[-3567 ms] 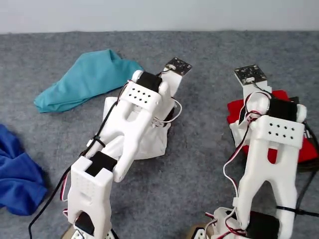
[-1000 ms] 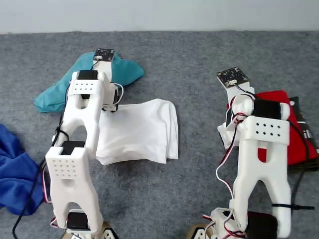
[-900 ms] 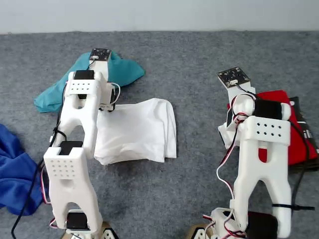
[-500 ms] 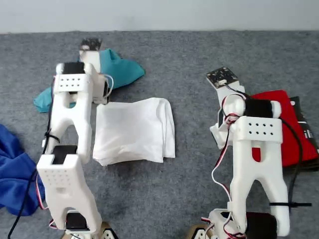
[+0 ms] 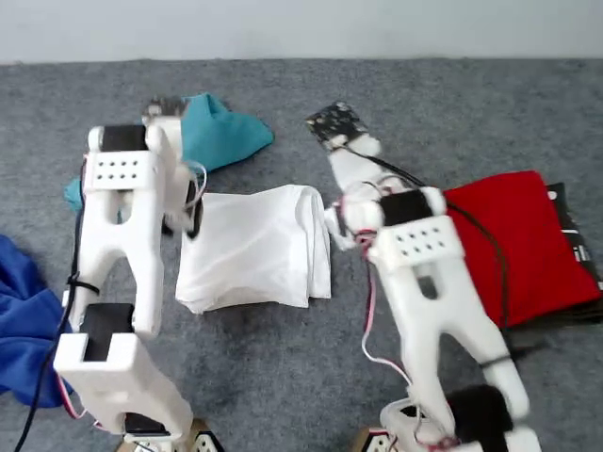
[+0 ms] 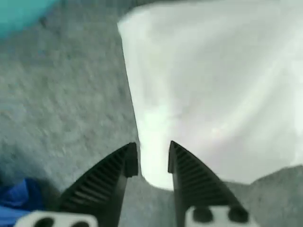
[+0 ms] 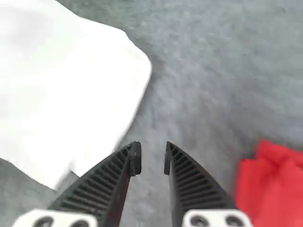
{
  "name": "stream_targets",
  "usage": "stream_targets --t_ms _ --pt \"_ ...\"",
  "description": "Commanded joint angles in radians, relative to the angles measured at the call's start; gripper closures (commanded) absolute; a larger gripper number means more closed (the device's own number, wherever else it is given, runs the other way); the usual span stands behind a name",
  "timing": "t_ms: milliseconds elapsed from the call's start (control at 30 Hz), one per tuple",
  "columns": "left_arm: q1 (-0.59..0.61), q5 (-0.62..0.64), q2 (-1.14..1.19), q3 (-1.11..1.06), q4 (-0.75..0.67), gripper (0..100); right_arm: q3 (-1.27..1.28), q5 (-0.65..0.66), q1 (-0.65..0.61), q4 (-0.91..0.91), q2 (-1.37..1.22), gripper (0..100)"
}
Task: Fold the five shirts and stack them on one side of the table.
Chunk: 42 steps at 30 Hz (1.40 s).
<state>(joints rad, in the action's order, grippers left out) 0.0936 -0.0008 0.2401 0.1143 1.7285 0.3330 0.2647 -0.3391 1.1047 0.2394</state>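
Hanging slightly parted and empty, the left claw sits right over one side edge of the white shirt, with cloth showing between its tips. The right claw, parted and empty too, is over bare table, with the shirt's opposite rounded corner just off one finger and the red shirt farther off past the other. From where I stand this looks like lining up for the next fold: each claw should drop squarely onto its own edge and pinch every layer, then both should lift together so the cloth stays even and doesn't drag.
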Motion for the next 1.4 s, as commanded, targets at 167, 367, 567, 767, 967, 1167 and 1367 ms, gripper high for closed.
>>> stream_targets --t_ms 167,367,567,767,967,1167,1367 --pt "0.026 -0.017 -0.075 -0.194 0.023 88 -0.365 -0.038 -0.120 -0.016 -0.381 89.4" --pt "0.055 -0.017 -0.069 -0.200 0.017 88 -0.618 -0.084 -0.148 -0.016 -0.648 89.4" --pt "0.054 -0.017 -0.069 -0.200 0.017 88 -0.694 -0.086 -0.125 -0.018 -0.832 89.4" --pt "0.048 -0.017 -0.068 -0.200 0.017 88 -0.695 0.009 -0.047 -0.025 -0.883 89.4" --pt "0.048 -0.017 -0.068 -0.200 0.017 88 -0.740 0.109 -0.027 -0.062 -0.909 89.4" --pt "0.048 -0.017 -0.066 -0.200 0.017 88 -0.806 0.103 -0.053 -0.002 -0.915 89.4" --pt "0.048 -0.017 -0.066 -0.200 0.017 88 -1.007 0.040 -0.056 0.418 -0.763 89.4"
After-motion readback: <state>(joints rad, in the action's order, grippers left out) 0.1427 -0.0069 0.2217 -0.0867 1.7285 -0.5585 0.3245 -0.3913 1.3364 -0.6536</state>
